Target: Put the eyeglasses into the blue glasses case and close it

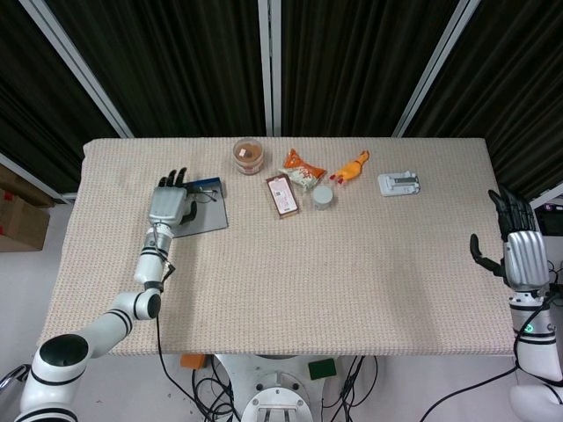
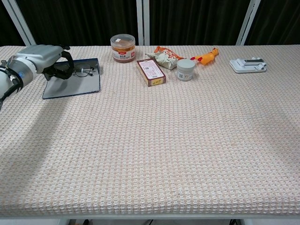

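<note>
The blue glasses case [image 1: 201, 217] [image 2: 72, 84] lies open and flat at the table's far left, its dark lining up. The thin-rimmed eyeglasses [image 1: 206, 197] [image 2: 86, 71] rest on its far half. My left hand [image 1: 169, 205] [image 2: 41, 58] is at the case's left side, its dark fingers [image 2: 60, 71] curled around the left end of the eyeglasses and pinching it. That end of the frame is hidden by the fingers. My right hand [image 1: 522, 251] hangs beyond the table's right edge with its fingers spread and nothing in it; only the head view shows it.
Along the far edge stand an orange-lidded jar [image 2: 123, 48], a brown box [image 2: 151, 72], a snack bag [image 2: 164, 55], a small white tub [image 2: 185, 69], a rubber chicken [image 2: 206, 56] and a white device [image 2: 248, 65].
</note>
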Controlling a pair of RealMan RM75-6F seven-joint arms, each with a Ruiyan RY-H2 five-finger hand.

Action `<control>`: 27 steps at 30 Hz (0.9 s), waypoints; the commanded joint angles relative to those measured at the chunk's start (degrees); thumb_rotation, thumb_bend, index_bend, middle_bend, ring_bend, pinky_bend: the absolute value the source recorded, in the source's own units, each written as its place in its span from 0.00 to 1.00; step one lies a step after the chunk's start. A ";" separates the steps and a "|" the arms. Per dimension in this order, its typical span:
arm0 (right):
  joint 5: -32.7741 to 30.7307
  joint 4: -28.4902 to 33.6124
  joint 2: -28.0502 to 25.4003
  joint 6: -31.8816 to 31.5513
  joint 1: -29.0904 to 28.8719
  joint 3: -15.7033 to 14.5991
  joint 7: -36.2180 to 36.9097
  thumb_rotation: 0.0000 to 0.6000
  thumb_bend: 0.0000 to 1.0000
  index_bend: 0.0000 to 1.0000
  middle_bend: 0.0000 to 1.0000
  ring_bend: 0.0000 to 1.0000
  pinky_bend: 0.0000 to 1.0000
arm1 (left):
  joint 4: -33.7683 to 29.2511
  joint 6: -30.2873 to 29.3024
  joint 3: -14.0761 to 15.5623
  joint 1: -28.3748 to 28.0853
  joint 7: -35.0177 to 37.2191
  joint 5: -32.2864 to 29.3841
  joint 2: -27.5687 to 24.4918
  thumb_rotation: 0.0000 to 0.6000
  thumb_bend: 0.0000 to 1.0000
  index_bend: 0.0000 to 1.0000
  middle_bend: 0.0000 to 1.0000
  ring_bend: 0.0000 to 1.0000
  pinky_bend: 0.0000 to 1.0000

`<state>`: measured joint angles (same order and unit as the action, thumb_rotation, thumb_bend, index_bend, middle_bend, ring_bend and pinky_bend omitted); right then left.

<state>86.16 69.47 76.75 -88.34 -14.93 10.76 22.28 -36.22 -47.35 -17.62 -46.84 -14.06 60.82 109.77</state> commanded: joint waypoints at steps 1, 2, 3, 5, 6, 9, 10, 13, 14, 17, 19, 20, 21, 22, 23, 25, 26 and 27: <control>0.06 -0.19 0.12 -0.18 0.14 -0.10 0.12 1.00 0.52 0.00 0.00 0.00 0.00 | -4.76 -3.18 0.50 1.63 -0.30 1.09 -1.90 0.64 0.50 0.32 0.00 0.00 0.15; 0.04 -0.31 0.16 -0.27 0.22 -0.11 0.27 1.00 0.52 0.00 0.00 0.00 0.00 | -7.02 -5.59 1.24 2.55 -0.61 2.34 -2.73 0.66 0.48 0.31 0.00 0.00 0.15; -0.02 -0.43 0.18 -0.32 0.28 -0.10 0.40 1.00 0.52 0.00 0.00 0.00 0.00 | -8.72 -7.50 1.95 3.35 -0.89 3.38 -3.32 0.68 0.45 0.31 0.00 0.00 0.15; -0.12 -0.73 0.19 -0.38 0.39 -0.07 0.76 1.00 0.52 0.00 0.00 0.00 0.00 | -12.87 -10.82 3.44 5.25 -1.42 5.16 -4.72 0.70 0.38 0.31 0.00 0.00 0.15; -0.14 -0.85 0.21 -0.42 0.44 -0.07 0.92 1.00 0.52 0.00 0.00 0.00 0.00 | -14.55 -11.69 3.97 5.97 -1.69 5.60 -5.30 0.71 0.33 0.30 0.00 0.00 0.15; -0.05 -1.13 0.36 -0.64 0.57 -0.14 1.39 1.00 0.52 0.00 0.00 0.00 0.00 | -19.28 -13.50 5.17 7.79 -2.92 6.21 -6.89 0.72 0.22 0.29 0.00 0.00 0.15; 0.03 -1.17 0.40 -0.71 0.60 -0.19 1.47 1.00 0.52 0.00 0.00 0.00 0.00 | -20.37 -13.99 5.42 8.19 -3.27 6.36 -7.19 0.72 0.20 0.28 0.00 0.00 0.15; 0.20 -1.22 0.46 -0.93 0.69 -0.27 1.54 1.00 0.52 0.00 0.00 0.00 0.00 | -22.91 -14.93 6.07 9.13 -4.23 6.62 -7.71 0.72 0.19 0.27 0.00 0.00 0.15; 0.23 -1.18 0.45 -1.00 0.70 -0.26 1.56 1.00 0.52 0.00 0.00 0.00 0.00 | -23.31 -14.88 6.20 9.27 -4.57 6.54 -7.76 0.72 0.19 0.27 0.00 0.00 0.15; 0.33 -0.98 0.34 -1.22 0.74 -0.20 1.60 1.00 0.52 0.00 0.00 0.00 0.00 | -23.59 -14.14 6.14 9.32 -5.30 5.84 -7.58 0.72 0.18 0.27 0.00 0.00 0.15; 0.36 -0.91 0.28 -1.29 0.78 -0.20 1.49 1.00 0.52 0.00 0.00 0.00 0.00 | -22.71 -13.70 5.86 9.24 -5.63 5.20 -6.96 0.72 0.18 0.28 0.00 0.00 0.15; 0.35 -0.88 0.24 -1.30 0.83 -0.22 1.48 1.00 0.52 0.00 0.00 0.00 0.00 | -22.00 -13.54 5.75 9.19 -5.54 5.02 -6.52 0.72 0.18 0.28 0.00 0.00 0.15; 0.31 -0.86 0.21 -1.30 0.87 -0.22 1.47 1.00 0.52 0.00 0.00 0.00 0.00 | -21.47 -13.42 5.72 9.18 -5.39 4.97 -6.21 0.72 0.18 0.28 0.00 0.00 0.15; 0.23 -0.89 0.19 -1.28 0.90 -0.20 1.45 1.00 0.52 0.00 0.00 0.00 0.00 | -20.86 -13.13 5.76 9.19 -5.27 4.85 -5.94 0.72 0.18 0.27 0.00 0.00 0.15; 0.19 -0.89 0.14 -1.28 0.94 -0.19 1.48 1.00 0.52 0.00 0.00 0.00 0.00 | -20.31 -12.73 5.81 9.16 -5.18 4.72 -5.71 0.72 0.18 0.27 0.00 0.00 0.15; 0.07 -0.89 0.02 -1.17 0.97 -0.15 1.49 1.00 0.52 0.00 0.00 0.00 0.00 | -19.27 -11.89 5.78 9.07 -4.88 4.41 -5.28 0.72 0.18 0.27 0.00 0.00 0.15; 0.03 -0.88 -0.02 -1.12 0.96 -0.12 1.51 1.00 0.52 0.00 0.00 0.00 0.00 | -18.73 -11.62 5.71 9.04 -4.76 4.28 -5.03 0.71 0.18 0.27 0.00 0.00 0.15; 0.02 -0.86 -0.05 -1.08 0.95 -0.11 1.51 1.00 0.52 0.00 0.00 0.00 0.00 | -18.38 -11.40 5.63 8.99 -4.74 4.16 -4.86 0.71 0.18 0.28 0.00 0.00 0.15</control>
<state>86.19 68.60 76.71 -89.44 -13.98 10.64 23.79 -54.91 -59.03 -11.91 -37.78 -18.93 65.17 104.65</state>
